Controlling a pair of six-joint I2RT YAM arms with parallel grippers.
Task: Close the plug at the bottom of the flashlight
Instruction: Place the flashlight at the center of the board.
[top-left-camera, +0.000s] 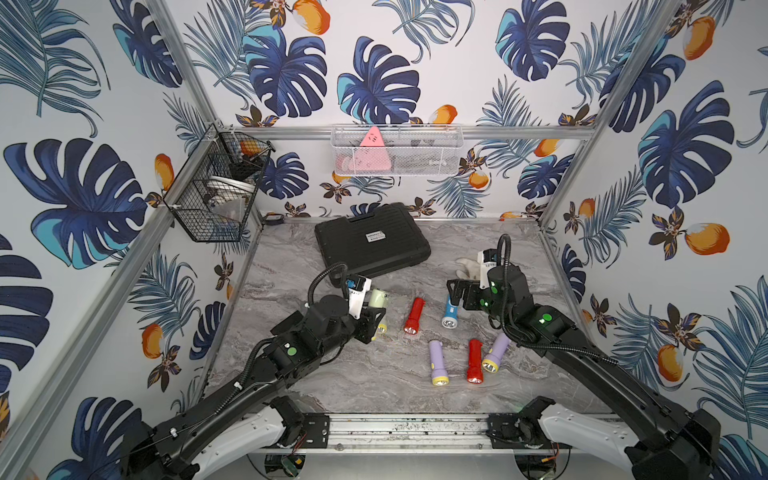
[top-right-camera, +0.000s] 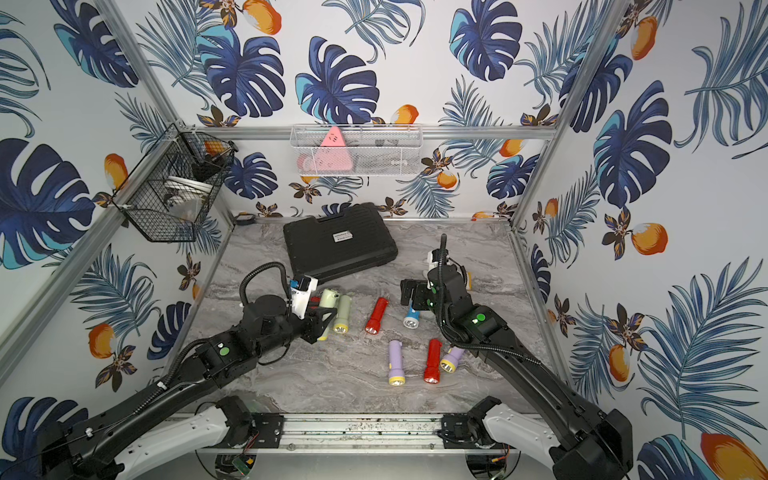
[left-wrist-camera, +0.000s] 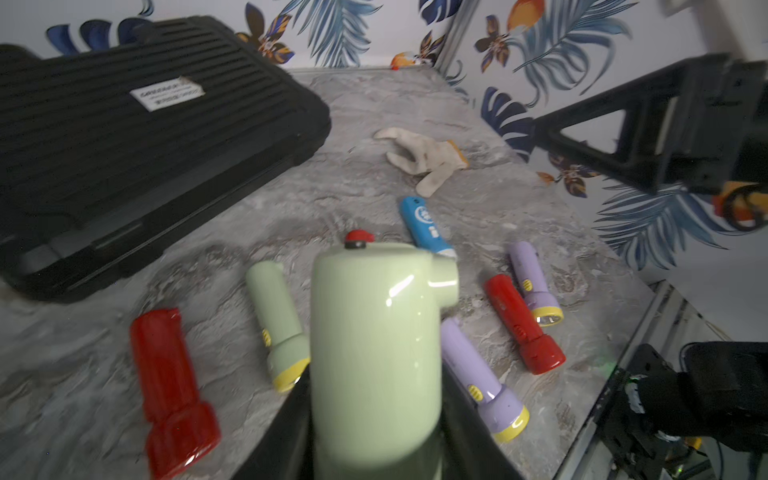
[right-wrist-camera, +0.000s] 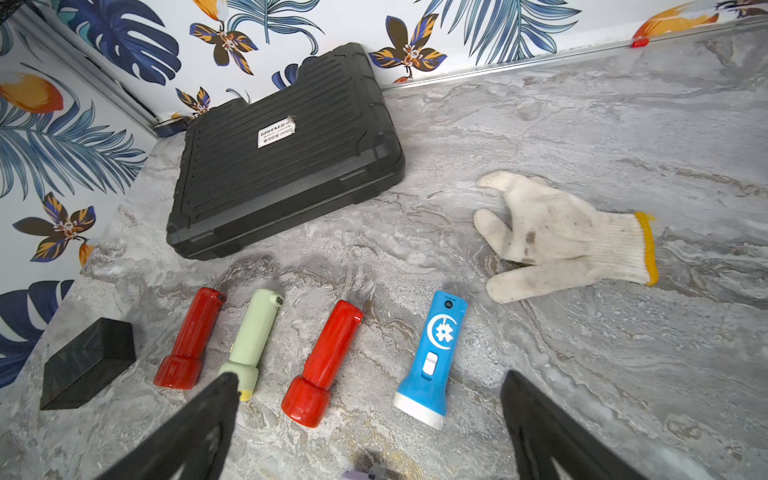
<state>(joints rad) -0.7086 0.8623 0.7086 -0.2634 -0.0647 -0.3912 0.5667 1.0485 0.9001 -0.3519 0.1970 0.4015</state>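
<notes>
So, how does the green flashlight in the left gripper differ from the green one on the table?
The held green flashlight is clamped in the left gripper, off the table; the lying green flashlight rests flat. The held one's head sticks out below the jaws; the lying one shows its yellow rim. Both are pale green, same shape.

My left gripper (left-wrist-camera: 376, 399) clamped 1 pale green flashlight (left-wrist-camera: 374, 332), tail end pointing away from my wrist; its plug flap (left-wrist-camera: 444, 276) jutted sideways.
</notes>
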